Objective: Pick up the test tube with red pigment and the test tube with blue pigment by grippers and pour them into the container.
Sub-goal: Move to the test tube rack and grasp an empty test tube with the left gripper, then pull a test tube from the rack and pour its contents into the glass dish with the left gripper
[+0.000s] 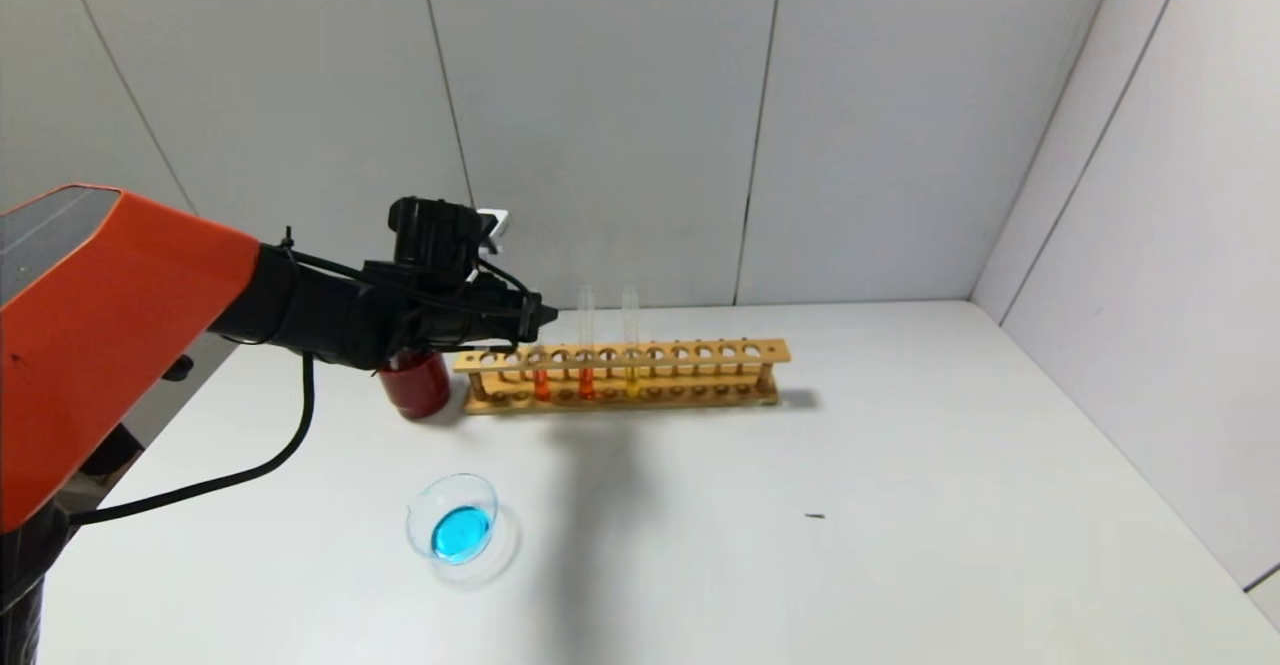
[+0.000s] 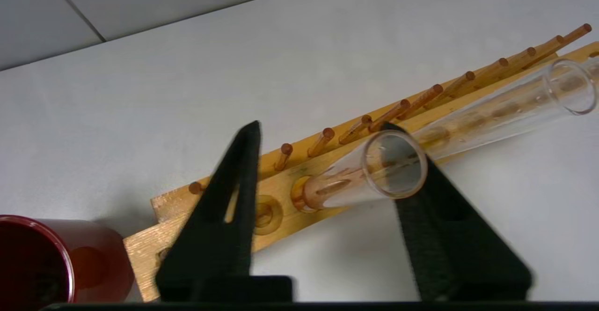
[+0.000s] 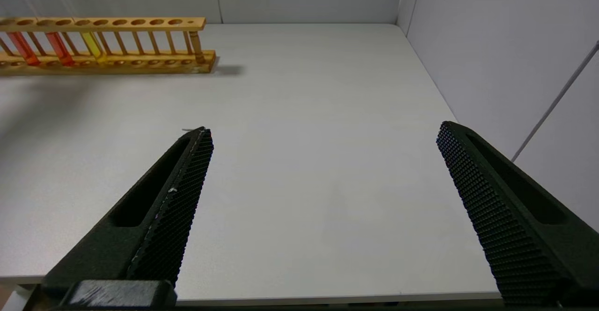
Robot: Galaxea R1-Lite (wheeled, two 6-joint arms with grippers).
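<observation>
**A:** Which step is this?

**B:** I judge it to be the grasp on the test tube with red pigment (image 1: 541, 383). It stands in the wooden rack (image 1: 700, 353), left of centre in the head view, the first of three coloured tubes. The deeper red tube (image 1: 586, 381) and the yellow tube (image 1: 631, 377) are to its right.

**A:** And the left gripper (image 1: 535, 320)?

**B:** It is at the rack's left end, above the dark red cup (image 1: 415, 387). Its fingers are spread with nothing held. In the left wrist view the tube's mouth (image 2: 395, 163) sits between them, close against one finger (image 2: 449, 236) and well clear of the other.

**A:** So how should it close?

**B:** Centre first, so both pads meet the glass together and don't push it sideways against the rack hole. Grip below the rim, squeeze gently, then lift straight along the tube until the bottom clears the rack.

**A:** Which way does it point?

**B:** Mouth up, round bottom down, long axis vertical.

**A:** Where does it pour?

**B:** Into the container (image 1: 420, 507), lower left in the head view, which already holds blue liquid. I can't pick out the test tube with blue pigment.

**A:** The right gripper (image 3: 323, 133)?

**B:** Wide apart and idle over the bare table (image 3: 304, 114).
</observation>
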